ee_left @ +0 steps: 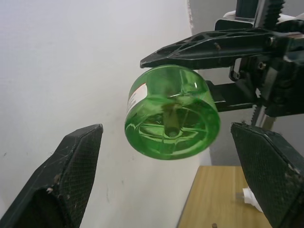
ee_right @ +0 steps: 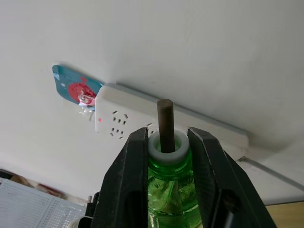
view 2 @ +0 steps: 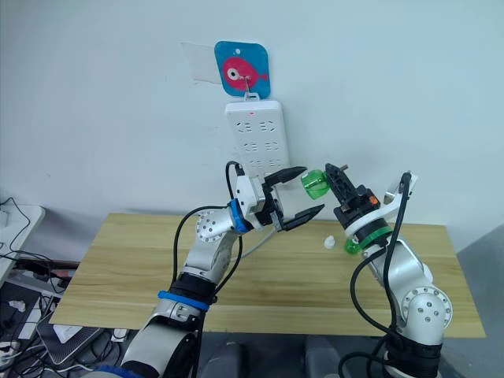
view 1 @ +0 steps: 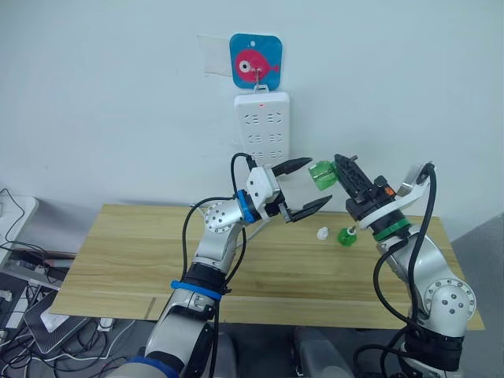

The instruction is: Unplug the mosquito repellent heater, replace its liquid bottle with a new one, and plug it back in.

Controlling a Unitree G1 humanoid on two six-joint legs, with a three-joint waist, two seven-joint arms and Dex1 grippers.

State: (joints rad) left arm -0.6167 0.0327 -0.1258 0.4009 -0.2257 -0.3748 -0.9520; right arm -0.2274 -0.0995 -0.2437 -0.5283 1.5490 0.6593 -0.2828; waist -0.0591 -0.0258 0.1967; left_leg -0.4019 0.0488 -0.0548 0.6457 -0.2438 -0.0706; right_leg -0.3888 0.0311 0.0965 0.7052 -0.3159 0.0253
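A: Bottle (view 1: pixel 321 175) up in the air, green and see-through, pinched between the black fingers of the right gripper (view 1: pixel 344 178) above the far side of the wooden table (view 1: pixel 118 268).

B: From the right wrist you see the jaws closed on its neck, white collar (ee_right: pixel 167 147) and dark wick (ee_right: pixel 165 124) poking out between them.

A: And the left gripper (view 1: pixel 302 187) sits right beside it, jaws spread wide, one finger above the bottle's base and one below, neither touching.

B: The left wrist looks straight at that round green bottom (ee_left: pixel 172 118), set in the gap between its fingers.

A: Behind them, the white power strip (view 1: pixel 262 127) hangs on the wall under a blue fish sticker (view 1: pixel 255 61).

B: On the tabletop, a second green bottle (view 1: pixel 347 235) near the right arm, with a small white piece (view 1: pixel 322 233) just beside it.

A: The heater? I can't pick it out with any certainty.
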